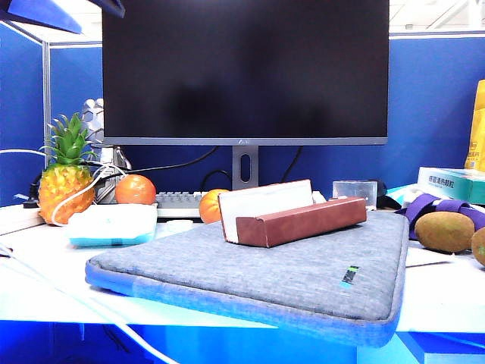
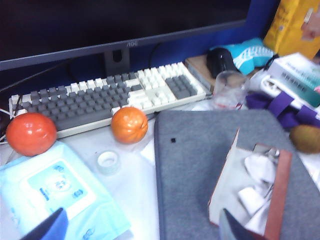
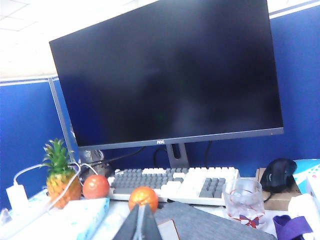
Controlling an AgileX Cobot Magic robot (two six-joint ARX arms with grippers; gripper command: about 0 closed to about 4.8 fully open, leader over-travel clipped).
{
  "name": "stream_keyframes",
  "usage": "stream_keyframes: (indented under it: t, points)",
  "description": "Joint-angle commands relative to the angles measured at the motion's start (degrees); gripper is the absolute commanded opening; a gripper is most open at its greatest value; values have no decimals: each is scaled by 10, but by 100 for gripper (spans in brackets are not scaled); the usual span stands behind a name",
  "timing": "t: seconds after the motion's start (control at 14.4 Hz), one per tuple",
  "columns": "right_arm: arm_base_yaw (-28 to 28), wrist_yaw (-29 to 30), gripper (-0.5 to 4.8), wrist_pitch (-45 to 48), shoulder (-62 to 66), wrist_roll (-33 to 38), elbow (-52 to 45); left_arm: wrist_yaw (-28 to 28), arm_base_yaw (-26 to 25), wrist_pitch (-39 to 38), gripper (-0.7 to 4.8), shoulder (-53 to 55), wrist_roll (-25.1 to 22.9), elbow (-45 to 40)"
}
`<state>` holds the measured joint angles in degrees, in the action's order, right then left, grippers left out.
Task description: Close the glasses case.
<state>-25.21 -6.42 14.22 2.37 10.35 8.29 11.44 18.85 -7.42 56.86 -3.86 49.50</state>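
L gripper spread, high up and well left of open glasses case; R gripper clenched, empty, farther back.

Grey laptop sleeve is our landmark, lying flat mid-desk; behind it stands the dark monitor, with a grey-and-white keyboard at the monitor's foot; one orange sits just off the sleeve's far left corner, a redder one further left; a pineapple beyond that; a pale blue wipes pack left of the sleeve, a small tape roll between them; a clear glass past the far right corner; kiwis right of the sleeve.
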Motion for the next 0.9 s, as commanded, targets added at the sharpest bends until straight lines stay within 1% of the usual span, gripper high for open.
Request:
stream_keyframes:
  t: [0.07, 0.14, 0.21, 0.28, 0.35, 0.42, 0.49, 0.56, 0.62, 0.69, 0.76, 0.83, 0.9]
  points:
    - [0, 86, 250, 10, 44, -113, 32, 4, 0, 5, 403, 0, -7, 3]
    - [0, 86, 406, 10, 85, -120, 57, 4, 0, 7, 403, 0, -7, 3]
    - [0, 68, 422, 13, 153, -118, 91, 4, 0, 7, 403, 1, -7, 3]
    - [0, 49, 423, 13, 228, -119, 129, 4, 0, 7, 403, 1, -7, 3]
    - [1, 44, 424, 12, 301, -119, 168, 8, 0, 7, 403, 4, -7, 3]
    - [1, 44, 448, 10, 375, -119, 211, 39, 0, 7, 403, 13, -9, 3]
    - [1, 45, 479, 2, 440, -119, 255, 64, 0, 7, 403, 30, -22, 4]
    - [2, 55, 479, -28, 516, -119, 320, 71, 0, 4, 403, 52, -35, 4]
    - [4, 55, 479, -69, 575, -120, 382, 89, 0, 2, 403, 78, -42, 5]
    - [9, 61, 479, -110, 631, -132, 443, 100, 0, 1, 403, 99, -37, 5]
    - [12, 80, 479, -147, 688, -153, 506, 103, 0, -2, 403, 112, -30, 5]
    - [22, 98, 479, -172, 737, -155, 558, 109, 0, -1, 403, 119, -24, 5]
    - [32, 132, 479, -201, 786, -155, 607, 116, 0, -2, 403, 122, -8, 6]
